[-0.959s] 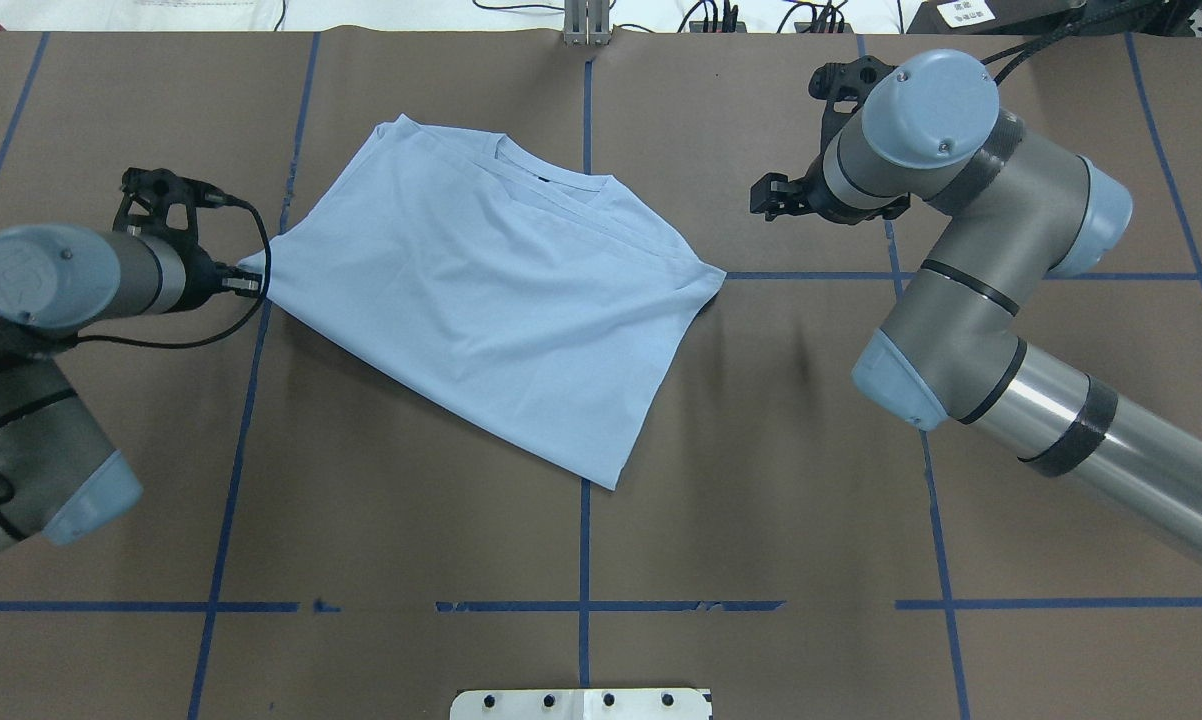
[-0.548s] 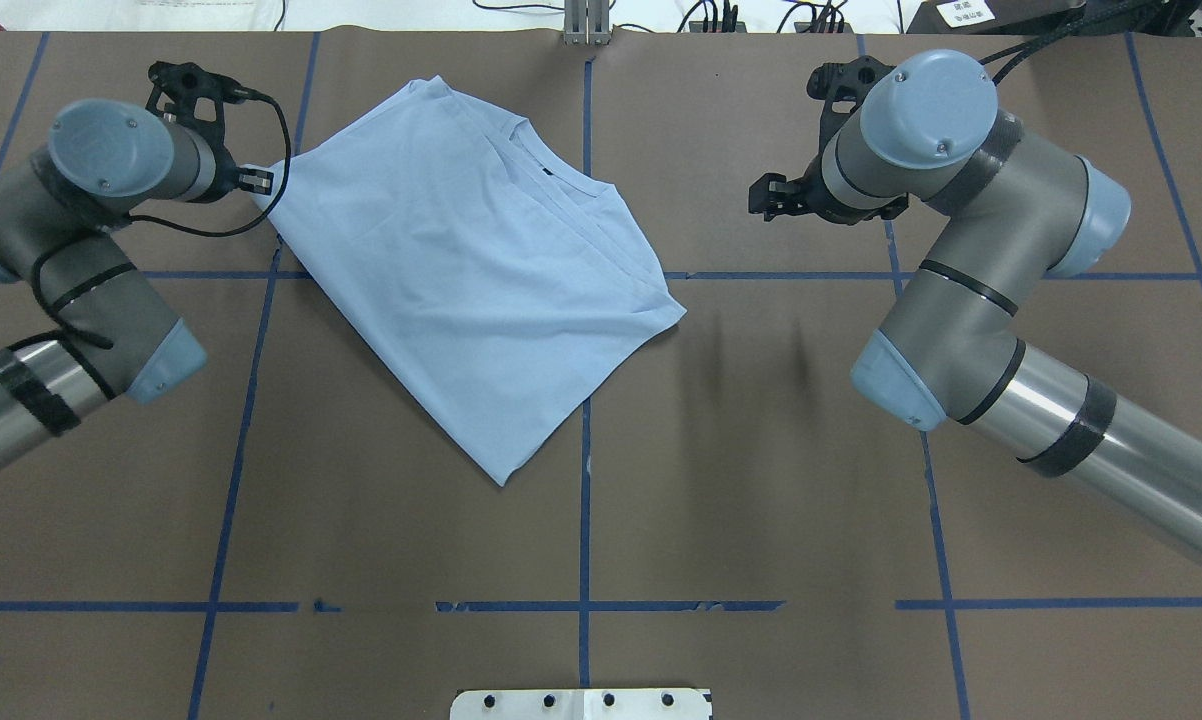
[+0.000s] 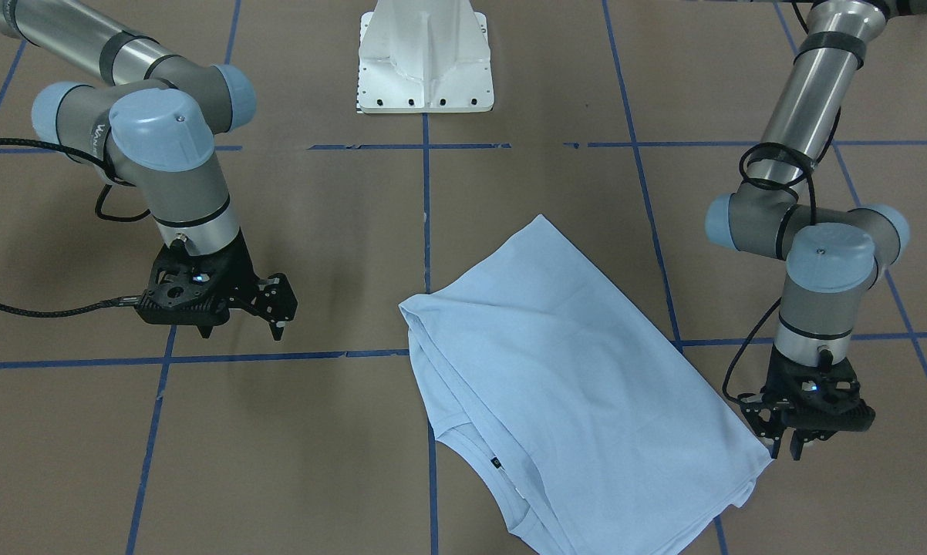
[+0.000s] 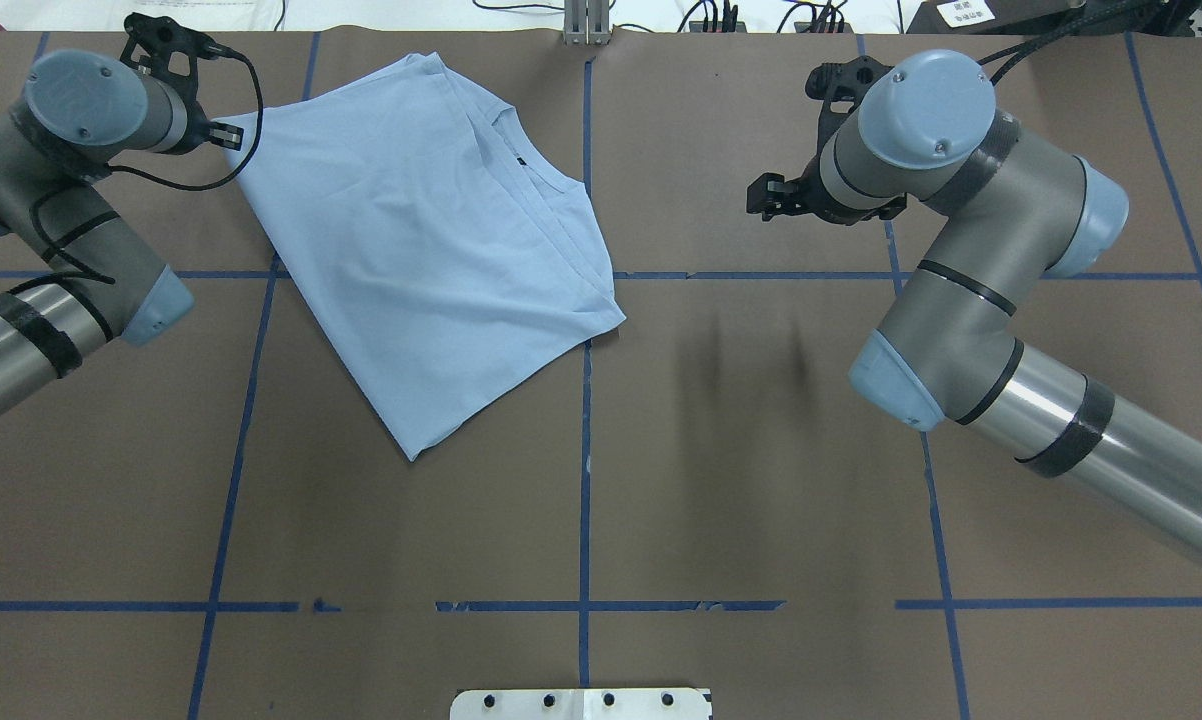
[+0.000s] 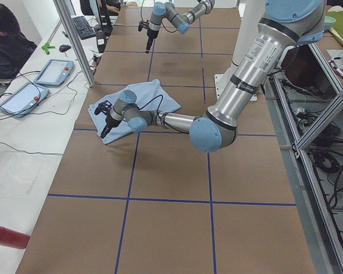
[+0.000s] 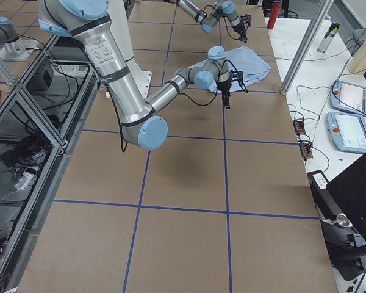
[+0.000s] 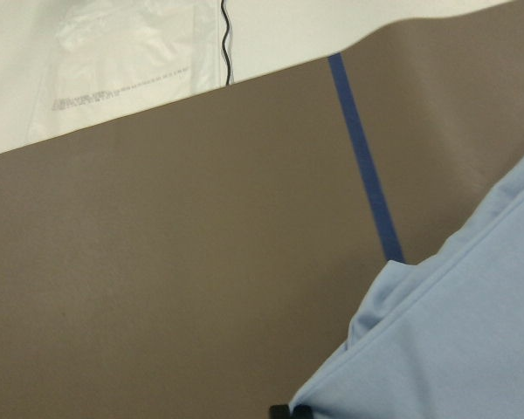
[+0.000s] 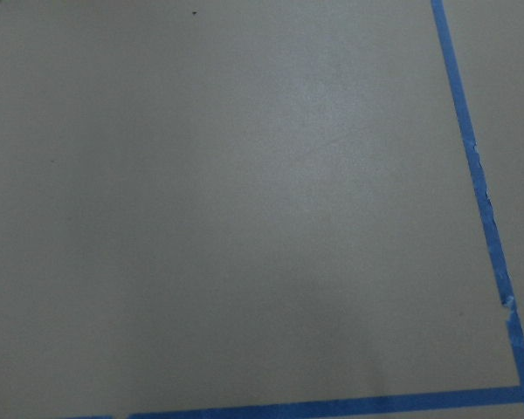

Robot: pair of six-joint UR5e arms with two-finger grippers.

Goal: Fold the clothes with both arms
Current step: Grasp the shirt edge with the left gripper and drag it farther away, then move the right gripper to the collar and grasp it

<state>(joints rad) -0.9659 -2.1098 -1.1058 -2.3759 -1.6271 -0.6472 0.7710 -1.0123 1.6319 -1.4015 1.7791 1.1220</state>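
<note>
Our left gripper [image 4: 228, 133] pinches a corner of the half-folded T-shirt [image 4: 431, 270] on the table's [image 4: 761, 450] far left, apparently to straighten it; our right gripper [image 4: 769, 196] hovers empty, wide open.

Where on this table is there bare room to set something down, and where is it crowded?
The near half of the table is bare, from the T-shirt to the white base plate. So is the strip between shirt and right gripper. Crowded: far-left corner, where the left gripper holds the shirt.
</note>
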